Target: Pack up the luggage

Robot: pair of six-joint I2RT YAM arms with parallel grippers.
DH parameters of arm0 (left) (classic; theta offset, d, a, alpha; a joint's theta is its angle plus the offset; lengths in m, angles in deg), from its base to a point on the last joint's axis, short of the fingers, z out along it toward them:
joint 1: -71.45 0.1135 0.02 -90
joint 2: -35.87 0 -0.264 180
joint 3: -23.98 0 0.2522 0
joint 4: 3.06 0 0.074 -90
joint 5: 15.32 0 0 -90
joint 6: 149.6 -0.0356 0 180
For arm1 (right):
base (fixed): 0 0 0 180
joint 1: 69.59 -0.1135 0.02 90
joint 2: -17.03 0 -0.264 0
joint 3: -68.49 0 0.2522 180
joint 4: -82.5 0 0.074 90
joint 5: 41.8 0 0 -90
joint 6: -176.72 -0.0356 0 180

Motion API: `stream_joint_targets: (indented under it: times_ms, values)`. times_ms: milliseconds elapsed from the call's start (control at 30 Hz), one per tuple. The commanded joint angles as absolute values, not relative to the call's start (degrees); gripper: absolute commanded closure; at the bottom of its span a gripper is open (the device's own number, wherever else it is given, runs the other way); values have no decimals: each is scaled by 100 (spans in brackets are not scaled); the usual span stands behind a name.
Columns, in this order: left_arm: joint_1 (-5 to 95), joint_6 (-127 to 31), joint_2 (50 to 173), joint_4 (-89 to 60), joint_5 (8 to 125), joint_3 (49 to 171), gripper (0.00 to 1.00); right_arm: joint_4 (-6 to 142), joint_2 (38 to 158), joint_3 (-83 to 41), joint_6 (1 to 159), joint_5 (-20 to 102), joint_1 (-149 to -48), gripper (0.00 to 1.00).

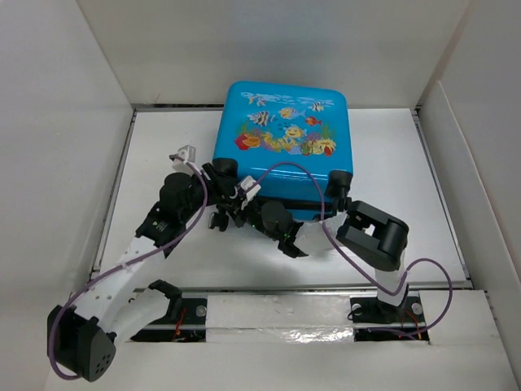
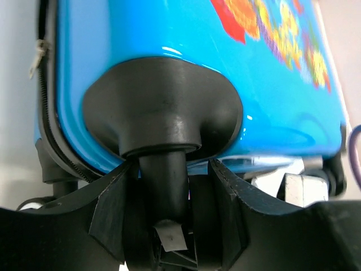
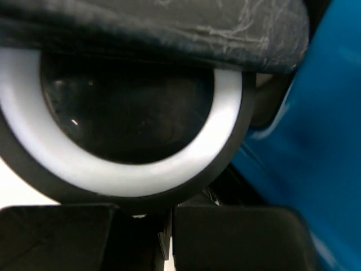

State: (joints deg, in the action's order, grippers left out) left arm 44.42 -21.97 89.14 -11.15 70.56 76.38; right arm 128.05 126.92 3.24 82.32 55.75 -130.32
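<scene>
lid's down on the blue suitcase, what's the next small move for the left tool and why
Probably tighten the left tool on the wheel post it straddles, so the luggage cannot slide. Whether it already grips is unclear. The right tool is shut on the zipper pull, beside a wheel, so it cannot steady anything yet.

White table [image 1: 163, 147], plain white walls [image 1: 277, 49]

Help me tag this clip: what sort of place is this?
Probably a robot test booth: white panels enclose a table with a blue suitcase; left arm and right arm are bolted to its edge.
</scene>
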Motion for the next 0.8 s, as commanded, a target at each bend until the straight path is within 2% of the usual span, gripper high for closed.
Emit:
stream_joint_targets:
  times_ms: [0, 267, 400, 500, 567, 667, 700, 767]
  values:
    - [4314, -1891, 8202, 505, 5623, 7730, 100, 13667, 13014, -554, 7855, 3801, -13559, 100]
    - [4262, -1144, 7701, 1077, 5710, 7053, 100, 15153, 13867, -1216, 6625, 3563, -13507, 100]
    - [4121, -1047, 7533, 1095, 6122, 6772, 100, 15207, 13062, -93, 6966, 3827, -13262, 100]
    - [4042, -652, 7533, 1611, 6150, 6281, 100, 15092, 12621, 883, 6941, 3774, -12815, 100]
    - [4042, -258, 7673, 2288, 6106, 5904, 100, 14795, 12322, 1322, 6897, 3319, -12585, 98]
    - [4042, 147, 8016, 3150, 6000, 5543, 100, 14302, 12049, 1587, 6976, 2729, -12373, 81]
    - [4042, 192, 8077, 3291, 6053, 5489, 100, 14223, 11970, 1814, 7054, 2693, -12373, 64]
    - [4042, 263, 8236, 3695, 6132, 5375, 100, 13723, 11603, 2026, 7195, 2701, -12311, 48]
